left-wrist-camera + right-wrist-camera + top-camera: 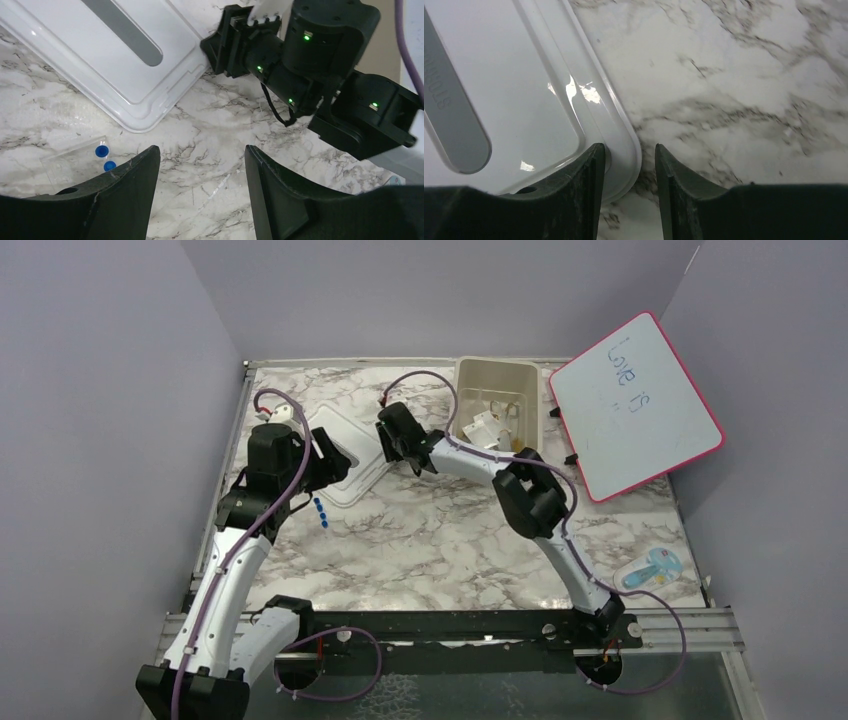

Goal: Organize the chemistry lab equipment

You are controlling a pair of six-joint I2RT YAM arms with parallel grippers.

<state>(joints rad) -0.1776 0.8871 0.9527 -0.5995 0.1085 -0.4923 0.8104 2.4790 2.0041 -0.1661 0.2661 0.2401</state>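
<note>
Just beside the left gripper (202,156), on its near side, lay the blue-capped tubes (102,151); its jaws stood wide. The right gripper (629,150), jaws narrowly apart, straddled the rim of the white lid (524,60).

A white, grey-veined marble-patterned tabletop (450,540) is carrying everything. A flat white rectangular plastic lid (350,475) with rounded corners is lying toward the far left corner, turned askew to the edges. A grey round-ended strip (125,32) is running along its middle. A beige rectangular plastic tub (480,375) is standing open-topped at the far edge, right of centre, well apart from the lid. Just beside the tub, a pink-framed rectangular whiteboard (635,405) bearing blue handwriting is sitting at the far right corner, rotated askew, its outer corner reaching past the right edge. Plain grey walls (100,390) are enclosing the far, left and right sides.
</note>
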